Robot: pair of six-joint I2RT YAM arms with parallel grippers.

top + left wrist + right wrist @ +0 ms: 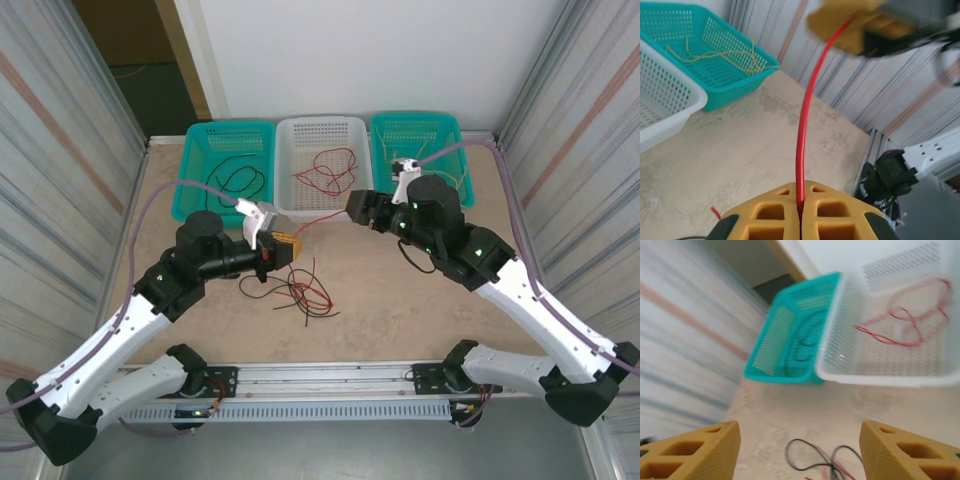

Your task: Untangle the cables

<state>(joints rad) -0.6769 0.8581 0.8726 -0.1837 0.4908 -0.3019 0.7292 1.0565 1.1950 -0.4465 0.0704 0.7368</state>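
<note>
Step judged: drawing one red cable (pixel 805 125) out of the tangle (pixel 300 290). Left fingers (pixel 800 220) together, clamped on that cable, which ran up and away to the right fingers (pixel 356 208); these stood apart, nothing clamped between them. Tangle of red and black lay on the worktop (pixel 400 300) close by the left fingers. Next move probably called for a steady pull clear, then carriage to the white basket (pixel 320 121) beyond

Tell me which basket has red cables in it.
The white basket in the middle: red cables lie in it. The left teal basket has black cables, the right teal basket yellow cables.
</note>
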